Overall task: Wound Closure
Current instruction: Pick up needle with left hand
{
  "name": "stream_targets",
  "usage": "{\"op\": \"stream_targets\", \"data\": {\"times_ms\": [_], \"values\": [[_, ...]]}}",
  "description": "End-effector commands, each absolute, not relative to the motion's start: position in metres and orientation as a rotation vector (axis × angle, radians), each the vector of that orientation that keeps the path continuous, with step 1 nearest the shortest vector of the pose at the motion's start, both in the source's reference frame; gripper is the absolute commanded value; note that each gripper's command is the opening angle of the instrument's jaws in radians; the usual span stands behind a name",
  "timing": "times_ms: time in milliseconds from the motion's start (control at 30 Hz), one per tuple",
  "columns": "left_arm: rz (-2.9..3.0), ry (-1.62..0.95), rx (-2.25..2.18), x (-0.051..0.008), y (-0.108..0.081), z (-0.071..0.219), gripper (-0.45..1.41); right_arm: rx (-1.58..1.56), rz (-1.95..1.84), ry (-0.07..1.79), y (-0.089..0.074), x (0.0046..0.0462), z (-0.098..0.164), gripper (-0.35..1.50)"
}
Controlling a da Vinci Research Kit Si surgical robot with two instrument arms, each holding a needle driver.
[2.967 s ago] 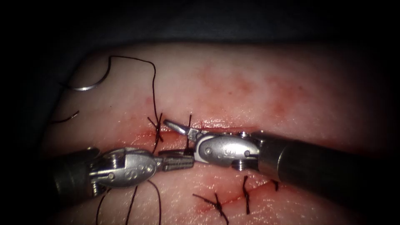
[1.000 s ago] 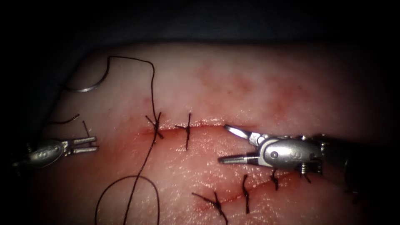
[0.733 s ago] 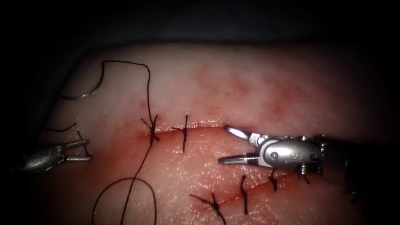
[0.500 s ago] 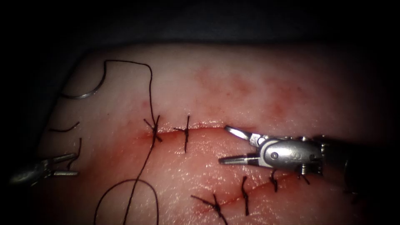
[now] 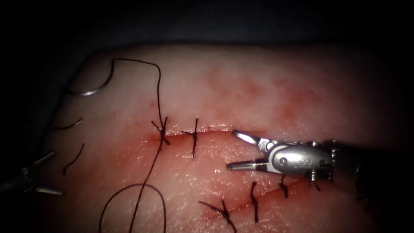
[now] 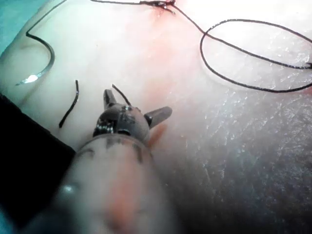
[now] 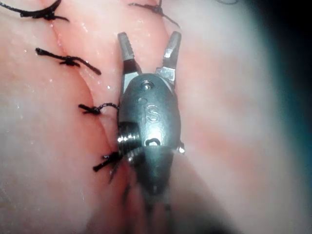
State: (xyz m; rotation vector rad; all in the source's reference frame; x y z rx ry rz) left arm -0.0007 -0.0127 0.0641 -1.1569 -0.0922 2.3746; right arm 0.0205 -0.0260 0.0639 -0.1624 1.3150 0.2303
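Lying free far left, needle (image 5: 88,91); left tool (image 5: 43,174) and right tool (image 5: 233,149) spread, empty.

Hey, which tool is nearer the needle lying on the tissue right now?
Left. The left tool, jaws open and empty, sits below the needle near the tissue's left edge. The right tool, open and empty, is far off right by the cut.

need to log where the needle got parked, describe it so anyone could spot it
Start at the upper cut in the tissue and follow the long thread up from its left-hand stitch. It arches over to the needle, lying free on the surface. Unlike the short cut ends of thread below it, it is a shiny metal curve.
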Motion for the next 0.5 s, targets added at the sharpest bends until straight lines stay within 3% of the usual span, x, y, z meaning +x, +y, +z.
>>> {"op": "stream_targets", "data": {"times_ms": [33, 167, 333, 500], "values": [[2.368, -0.072, -1.165, -0.0012, -0.0116, 0.0639, 0.98, -0.167, 0.231, 1.313, -0.0256, 0.0214, 0.0641, 1.3], [2.358, -0.035, -1.179, -0.0014, -0.0096, 0.062, 1.03, -0.173, 0.236, 1.303, -0.0257, 0.0214, 0.0642, 1.31], [2.355, -0.002, -1.188, -0.0031, -0.0066, 0.0614, 0.79, -0.178, 0.241, 1.295, -0.0257, 0.0215, 0.0642, 1.33], [2.373, 0.055, -1.15, -0.0053, -0.0029, 0.0627, 0.78, -0.178, 0.24, 1.295, -0.0257, 0.0215, 0.0643, 1.33]]}}
